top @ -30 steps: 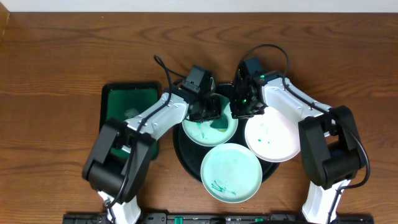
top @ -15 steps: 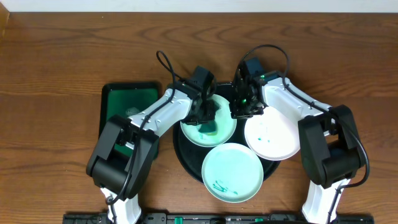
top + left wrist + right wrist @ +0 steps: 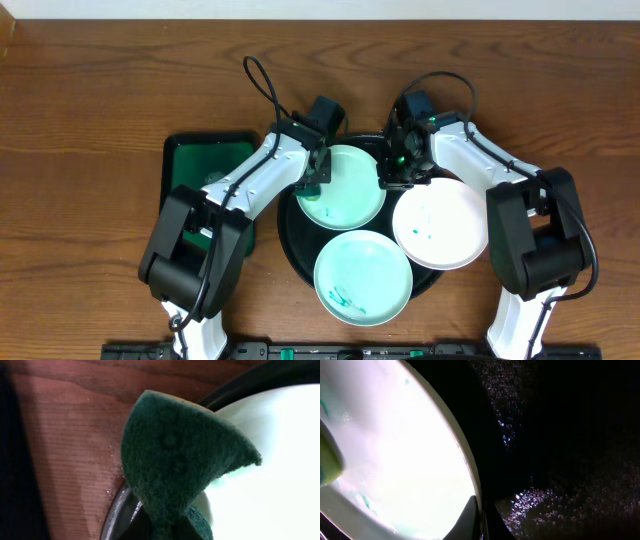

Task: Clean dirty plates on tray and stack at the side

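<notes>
The left hand (image 3: 319, 179) is closed tight on a dark green sponge (image 3: 180, 460), folded to a blunt point. A thin pale layer shows along the sponge's top edge. The sponge hangs over the left rim of the far mint plate (image 3: 345, 190), just where the plate meets the raised rim of the tray (image 3: 291, 240).

The right hand (image 3: 396, 172) is pinched shut on a plate rim, one finger on each side. From above, that rim belongs to the far mint plate's right edge, with the white plate (image 3: 440, 225) just beside it. The right wrist view is too washed out to show the plate's colour.

The far mint plate is pale and glossy, with faint teal smears in its lower left part. The near mint plate (image 3: 363, 278) lies toward the robot and carries a darker teal scribble near its front edge. The white plate has a few small teal specks.

All three plates sit crowded on the glossy black tray, their rims nearly touching. The near mint plate and the white plate overhang the tray's edge. Fine droplets glint on the bare black tray surface and on the wood beside the rim.

The brown wood-grain counter (image 3: 100, 80) lies open behind and to both sides. A green tray (image 3: 200, 160) sits under the left arm, close to the black tray's left edge.
</notes>
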You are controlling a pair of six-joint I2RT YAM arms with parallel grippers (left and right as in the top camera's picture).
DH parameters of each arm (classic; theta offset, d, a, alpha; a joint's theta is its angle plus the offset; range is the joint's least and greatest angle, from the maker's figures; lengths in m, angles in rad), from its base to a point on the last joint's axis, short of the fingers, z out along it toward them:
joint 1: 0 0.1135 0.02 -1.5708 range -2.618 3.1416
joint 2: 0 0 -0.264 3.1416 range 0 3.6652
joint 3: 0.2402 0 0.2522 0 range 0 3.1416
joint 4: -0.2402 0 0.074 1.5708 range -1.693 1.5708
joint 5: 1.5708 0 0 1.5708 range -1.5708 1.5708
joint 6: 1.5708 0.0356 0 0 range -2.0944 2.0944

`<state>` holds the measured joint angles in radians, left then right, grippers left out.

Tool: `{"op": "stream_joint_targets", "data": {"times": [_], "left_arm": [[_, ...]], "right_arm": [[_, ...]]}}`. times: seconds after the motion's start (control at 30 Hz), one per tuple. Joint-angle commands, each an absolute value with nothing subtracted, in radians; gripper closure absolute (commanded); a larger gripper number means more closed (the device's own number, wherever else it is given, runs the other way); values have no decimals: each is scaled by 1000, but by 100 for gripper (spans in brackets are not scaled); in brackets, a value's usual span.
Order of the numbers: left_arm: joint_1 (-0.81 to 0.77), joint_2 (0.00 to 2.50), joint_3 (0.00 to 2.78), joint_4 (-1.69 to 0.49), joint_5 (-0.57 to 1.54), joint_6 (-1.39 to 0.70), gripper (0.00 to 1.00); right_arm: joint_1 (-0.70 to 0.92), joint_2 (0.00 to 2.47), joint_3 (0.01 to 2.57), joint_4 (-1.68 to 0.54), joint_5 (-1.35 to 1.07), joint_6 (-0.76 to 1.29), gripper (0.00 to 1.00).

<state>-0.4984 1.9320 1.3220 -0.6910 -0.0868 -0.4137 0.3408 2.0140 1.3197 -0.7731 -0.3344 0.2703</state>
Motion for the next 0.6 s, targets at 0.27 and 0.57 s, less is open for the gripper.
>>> {"op": "stream_joint_targets", "data": {"times": [0.27,0.57], "left_arm": [[-580,1945,1353,-631,319,-348,93],[-588,1945,1352,-616,386,-362,93]], "right_arm": [[319,2026,1316,-779,-270,273,99],[319,2026,1316,-781,-270,273,99]]}}
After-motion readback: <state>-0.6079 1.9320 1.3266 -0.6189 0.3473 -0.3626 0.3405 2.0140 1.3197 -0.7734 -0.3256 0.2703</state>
